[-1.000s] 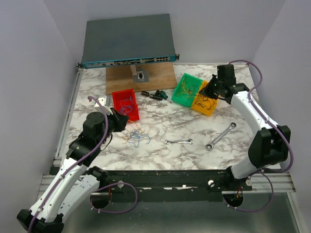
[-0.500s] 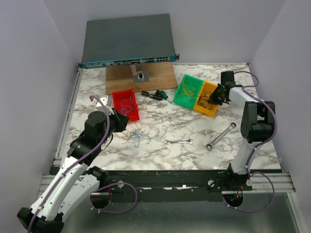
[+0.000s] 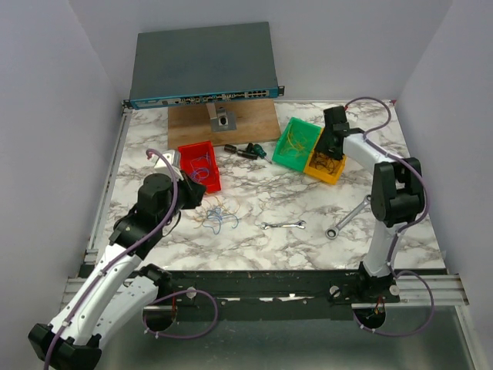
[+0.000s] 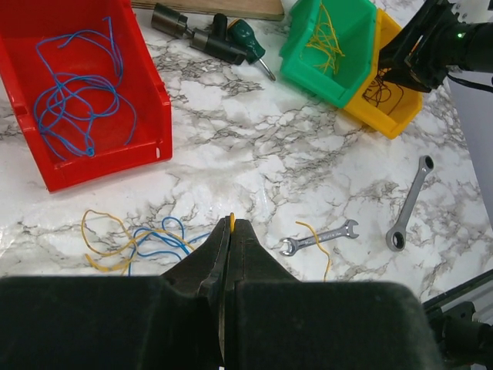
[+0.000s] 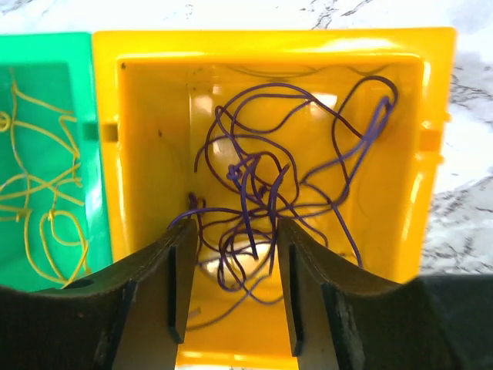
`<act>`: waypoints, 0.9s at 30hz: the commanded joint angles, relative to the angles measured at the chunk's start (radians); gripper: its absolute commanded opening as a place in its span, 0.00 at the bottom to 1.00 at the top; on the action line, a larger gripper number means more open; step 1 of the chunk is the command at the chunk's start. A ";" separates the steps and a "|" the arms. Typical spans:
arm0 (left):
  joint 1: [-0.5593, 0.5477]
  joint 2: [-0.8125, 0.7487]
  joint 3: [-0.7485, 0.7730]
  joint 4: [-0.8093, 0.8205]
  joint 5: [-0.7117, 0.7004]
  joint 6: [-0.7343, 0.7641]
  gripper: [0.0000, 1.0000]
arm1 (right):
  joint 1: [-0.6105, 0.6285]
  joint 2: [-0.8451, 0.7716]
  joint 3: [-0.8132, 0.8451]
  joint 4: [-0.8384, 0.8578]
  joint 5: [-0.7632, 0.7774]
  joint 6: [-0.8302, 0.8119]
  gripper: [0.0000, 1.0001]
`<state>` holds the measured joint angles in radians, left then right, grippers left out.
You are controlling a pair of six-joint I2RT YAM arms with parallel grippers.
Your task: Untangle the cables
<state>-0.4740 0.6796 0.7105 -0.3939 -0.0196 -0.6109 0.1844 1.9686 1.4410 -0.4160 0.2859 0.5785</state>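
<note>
Your right end effector has shifted over the yellow bin and spread; purple cables lie loose inside. Nearer you, the left end effector stays pressed together, pinching a yellow cable just beside the blue-and-yellow tangle on the worktop. Sorting looks under way. Next, probably draw that yellow cable free towards the green bin.

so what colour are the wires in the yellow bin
Purple wires, clearest in the right wrist view.
</note>
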 commanded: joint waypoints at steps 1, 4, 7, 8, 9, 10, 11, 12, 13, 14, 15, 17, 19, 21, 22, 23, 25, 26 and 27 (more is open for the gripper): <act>-0.010 0.014 0.062 -0.010 0.053 0.025 0.00 | 0.006 -0.152 -0.046 0.022 0.043 -0.042 0.54; -0.012 0.045 0.111 -0.060 0.055 0.054 0.00 | 0.007 -0.261 -0.111 0.032 -0.031 -0.056 0.60; -0.013 0.070 0.163 -0.108 0.069 0.082 0.00 | 0.009 -0.356 -0.192 0.050 -0.102 -0.069 0.75; -0.015 0.076 0.174 -0.123 0.072 0.088 0.00 | 0.014 -0.384 -0.213 0.048 -0.123 -0.075 0.79; -0.015 0.080 0.186 -0.131 0.079 0.097 0.00 | 0.025 -0.409 -0.232 0.051 -0.158 -0.086 0.82; -0.015 0.081 0.193 -0.134 0.096 0.107 0.00 | 0.039 -0.430 -0.256 0.061 -0.190 -0.099 0.83; -0.015 0.083 0.202 -0.135 0.119 0.116 0.00 | 0.067 -0.455 -0.283 0.083 -0.231 -0.109 0.84; -0.015 0.085 0.211 -0.137 0.140 0.120 0.00 | 0.100 -0.477 -0.324 0.117 -0.279 -0.121 0.85; -0.017 0.089 0.222 -0.137 0.168 0.122 0.00 | 0.130 -0.500 -0.369 0.171 -0.352 -0.131 0.85; -0.017 0.094 0.233 -0.133 0.197 0.122 0.00 | 0.165 -0.518 -0.418 0.241 -0.430 -0.139 0.85; -0.019 0.100 0.244 -0.127 0.233 0.118 0.00 | 0.192 -0.535 -0.465 0.303 -0.488 -0.146 0.85; -0.027 0.117 0.267 -0.114 0.289 0.110 0.00 | 0.254 -0.566 -0.560 0.453 -0.585 -0.146 0.85; -0.043 0.140 0.297 -0.108 0.317 0.102 0.00 | 0.311 -0.593 -0.635 0.578 -0.646 -0.140 0.85; -0.061 0.166 0.331 -0.107 0.339 0.101 0.00 | 0.350 -0.625 -0.700 0.683 -0.680 -0.130 0.85; -0.070 0.180 0.348 -0.108 0.345 0.100 0.00 | 0.359 -0.643 -0.717 0.722 -0.699 -0.126 0.85; -0.080 0.193 0.360 -0.105 0.347 0.100 0.00 | 0.360 -0.657 -0.731 0.743 -0.714 -0.122 0.85; -0.097 0.220 0.383 -0.094 0.350 0.100 0.00 | 0.362 -0.693 -0.738 0.757 -0.736 -0.126 0.85; -0.108 0.237 0.392 -0.090 0.348 0.101 0.00 | 0.362 -0.720 -0.740 0.757 -0.730 -0.127 0.86; -0.117 0.252 0.403 -0.089 0.345 0.104 0.00 | 0.361 -0.750 -0.743 0.751 -0.719 -0.131 0.86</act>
<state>-0.5552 0.8856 1.0588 -0.5072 0.2749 -0.5163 0.5457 1.3254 0.7010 0.1642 -0.3611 0.4618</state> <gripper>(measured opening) 0.011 0.854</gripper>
